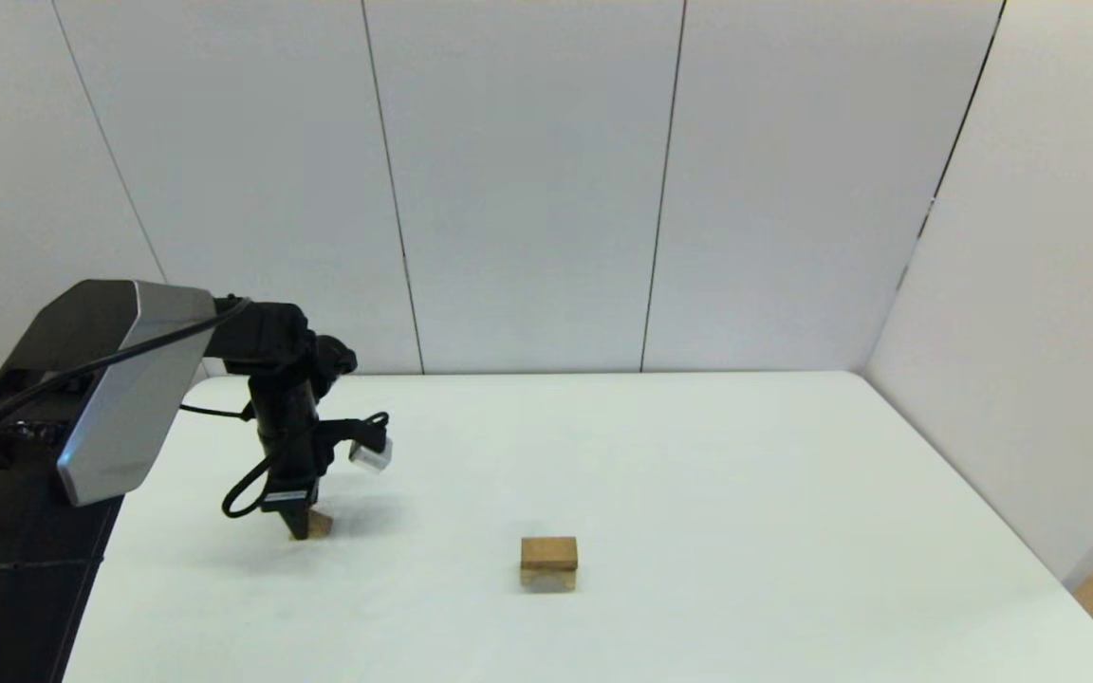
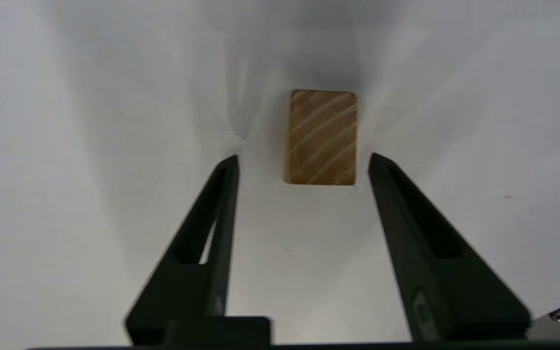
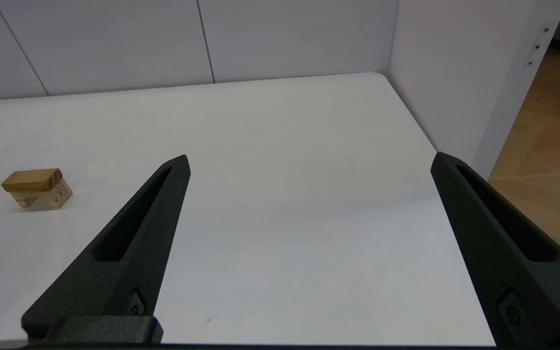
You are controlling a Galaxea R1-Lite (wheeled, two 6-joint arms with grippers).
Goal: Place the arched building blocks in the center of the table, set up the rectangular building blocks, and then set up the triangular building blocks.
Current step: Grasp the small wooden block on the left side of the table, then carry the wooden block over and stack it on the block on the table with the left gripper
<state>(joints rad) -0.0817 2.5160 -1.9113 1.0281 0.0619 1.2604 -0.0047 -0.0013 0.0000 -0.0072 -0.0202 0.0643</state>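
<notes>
My left gripper (image 2: 303, 163) hangs spread over the triangular block (image 2: 322, 137) at the table's (image 1: 746, 474) left side, not touching it. The rectangular slab (image 1: 548, 551) lies on the arched block (image 1: 547, 578) mid-table. My right gripper (image 3: 309, 163) waits open, off to the side.

Striped-grain wooden wedge (image 2: 322, 137) on smooth matt white table (image 2: 90, 146).

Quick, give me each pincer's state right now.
Left pincer: open, holding nothing, down at the table around the triangular block.
Right pincer: open, empty, away from the stacked blocks.
</notes>
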